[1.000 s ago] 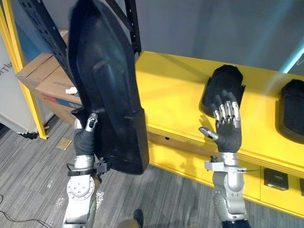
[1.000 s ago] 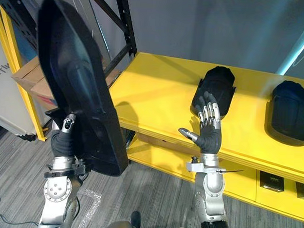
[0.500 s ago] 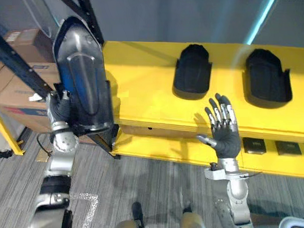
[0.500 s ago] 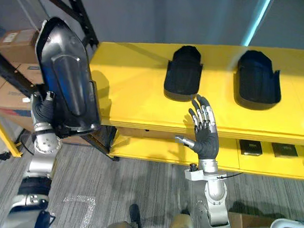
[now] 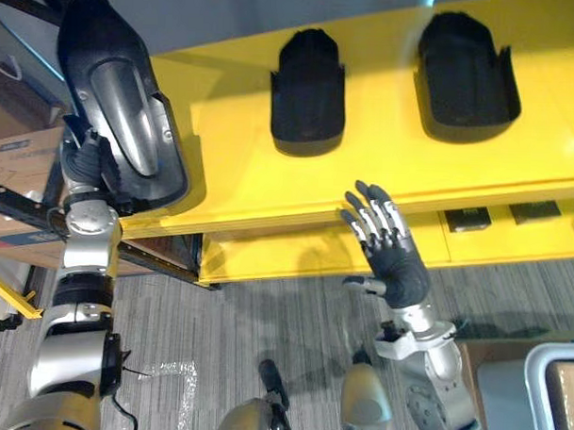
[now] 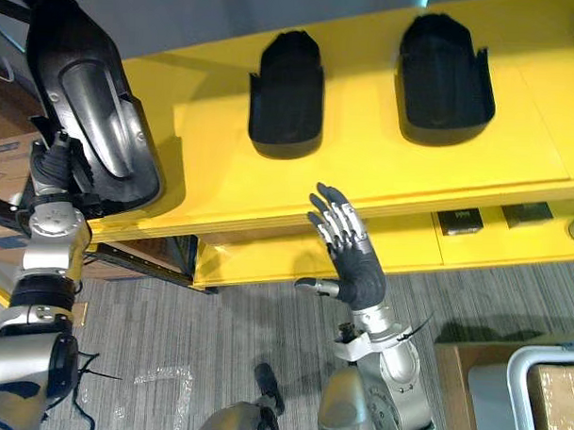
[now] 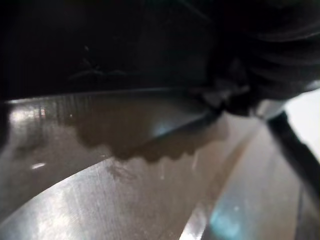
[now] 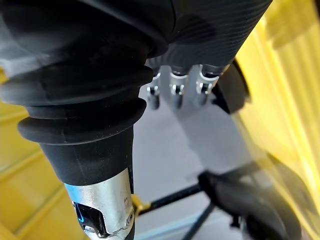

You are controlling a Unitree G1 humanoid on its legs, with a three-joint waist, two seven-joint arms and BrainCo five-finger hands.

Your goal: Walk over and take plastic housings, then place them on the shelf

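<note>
Black housing (image 5: 120, 124) stands tilted on the left hand (image 5: 81, 165), at the shelf (image 5: 383, 171) end. Those fingers are closed on its edge, gripping it. Right hand (image 5: 394, 261): fingers spread, empty. Suggest lowering it flat, clear of the edge. Count: three housings; second housing (image 5: 308, 91) and third housing (image 5: 465, 68) lie beyond the right fingertips.

- You have three black plastic housings: the left housing (image 5: 116, 105) by the yellow shelf's (image 5: 383, 171) left end, the middle housing (image 5: 308, 91) and the right housing (image 5: 465, 70) toward its back edge.
- You have two small dark boxes under its front edge: the inner box (image 5: 468, 218) and the outer box (image 5: 535, 212).
- You have two hands: left hand (image 5: 81, 161), right hand (image 5: 394, 261).
</note>
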